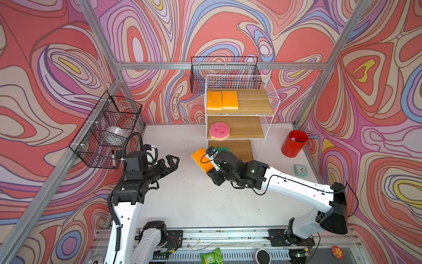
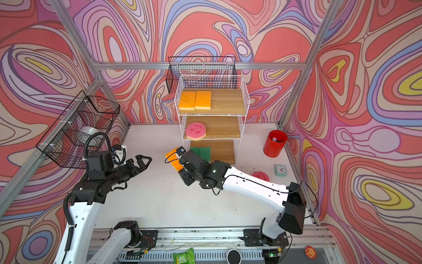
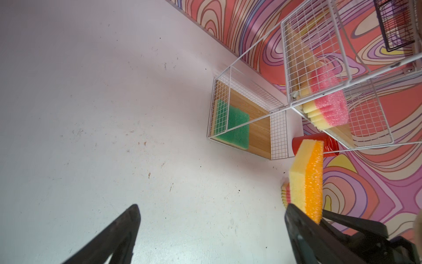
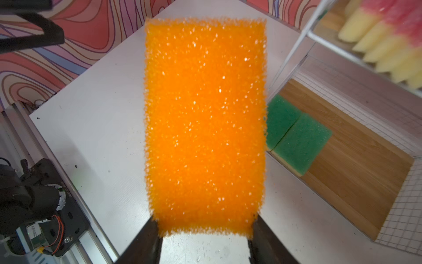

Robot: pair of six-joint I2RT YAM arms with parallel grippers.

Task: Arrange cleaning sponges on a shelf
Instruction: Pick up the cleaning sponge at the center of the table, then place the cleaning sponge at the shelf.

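Currently I'm mid-carry. The right gripper (image 4: 204,230) is pinching an orange-topped sponge (image 1: 200,158) by one short end, so most of the pad sticks out past the fingers. It hangs tilted in the air just in front of the shelf (image 1: 272,96), by the bottom-board corner where the green pads lie. The left gripper (image 1: 172,162) is spread wide with nothing in it, hovering over the table (image 1: 194,201) well out from the shelf's front.

I judge the next move is a lift to the shelf's top board, setting this pad on the bare wood beside its two matches. I must come in from the open front, clear the middle board's edge and the white wire, and level the floppy pad before letting go.

My count is seven sponges:
- Orange-topped: three, the held one and a pair touching side by side on the top board (image 1: 214,100) (image 1: 230,99).
- Green-topped: two, side by side on the bottom board (image 4: 279,118) (image 4: 301,141).
- Round pink: two, one on the middle board (image 1: 219,130) and one on the table (image 2: 260,176) in front of the shelf, well apart from it and half hidden by the right arm; that one is not yet shelved
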